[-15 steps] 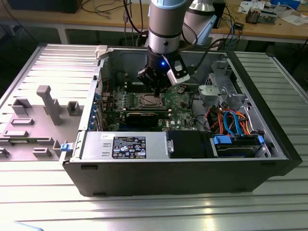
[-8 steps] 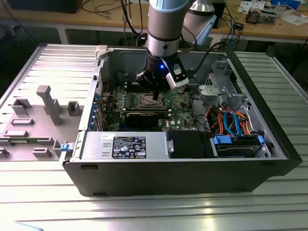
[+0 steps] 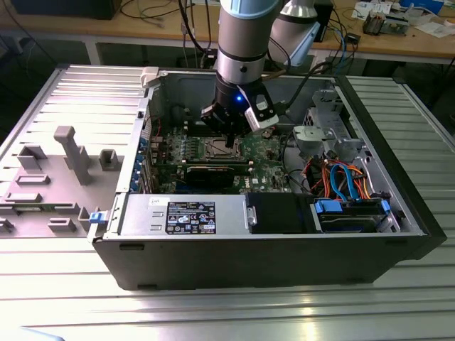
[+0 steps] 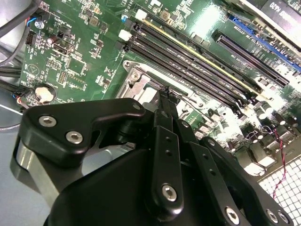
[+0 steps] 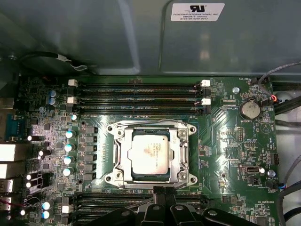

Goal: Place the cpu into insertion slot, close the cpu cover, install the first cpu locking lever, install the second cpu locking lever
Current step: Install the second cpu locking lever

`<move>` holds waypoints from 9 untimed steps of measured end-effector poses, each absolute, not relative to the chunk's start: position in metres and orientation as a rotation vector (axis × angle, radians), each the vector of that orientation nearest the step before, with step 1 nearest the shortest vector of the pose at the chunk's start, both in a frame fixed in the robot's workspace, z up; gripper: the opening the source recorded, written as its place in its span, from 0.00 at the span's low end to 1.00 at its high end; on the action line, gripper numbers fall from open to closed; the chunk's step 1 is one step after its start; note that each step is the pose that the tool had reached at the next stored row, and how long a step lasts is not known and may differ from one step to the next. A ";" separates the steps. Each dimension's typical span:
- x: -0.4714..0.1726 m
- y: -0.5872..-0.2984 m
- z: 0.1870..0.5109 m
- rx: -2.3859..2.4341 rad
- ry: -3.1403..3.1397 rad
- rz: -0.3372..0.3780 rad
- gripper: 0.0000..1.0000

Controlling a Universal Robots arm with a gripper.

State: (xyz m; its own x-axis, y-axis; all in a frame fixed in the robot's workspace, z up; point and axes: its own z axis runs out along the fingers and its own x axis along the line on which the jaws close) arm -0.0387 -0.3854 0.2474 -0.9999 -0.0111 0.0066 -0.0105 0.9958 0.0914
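The cpu, a silver-grey square, lies in the insertion slot at the middle of the green motherboard. The cpu cover lies flat over it, framing its metal top. In the first wrist view my gripper hovers at the socket's edge, its black fingers pressed together. The second wrist view shows the gripper tips right at the socket's metal rim, beside a thin wire lever. In the exterior view the gripper reaches down into the open computer case, just above the socket.
Long black memory slots run on both sides of the socket. The case wall stands behind. A power supply and a drive bay with orange and blue cables sit near the front. Grey plastic fixtures stand at the exterior view's left.
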 end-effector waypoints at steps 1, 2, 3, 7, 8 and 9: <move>-0.039 -0.385 0.247 0.017 -3.131 -0.143 0.11; -0.039 -0.385 0.247 0.017 -3.131 -0.143 0.11; -0.039 -0.385 0.247 0.017 -3.131 -0.143 0.11; -0.039 -0.385 0.247 0.016 -3.126 -0.143 0.11; -0.039 -0.385 0.247 0.016 -3.121 -0.143 0.11; -0.039 -0.385 0.247 0.016 -3.118 -0.143 0.11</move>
State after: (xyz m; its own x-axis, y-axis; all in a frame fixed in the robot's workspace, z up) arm -0.0390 -0.3854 0.2474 -0.9997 -0.0110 0.0203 -0.0091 0.9958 0.0915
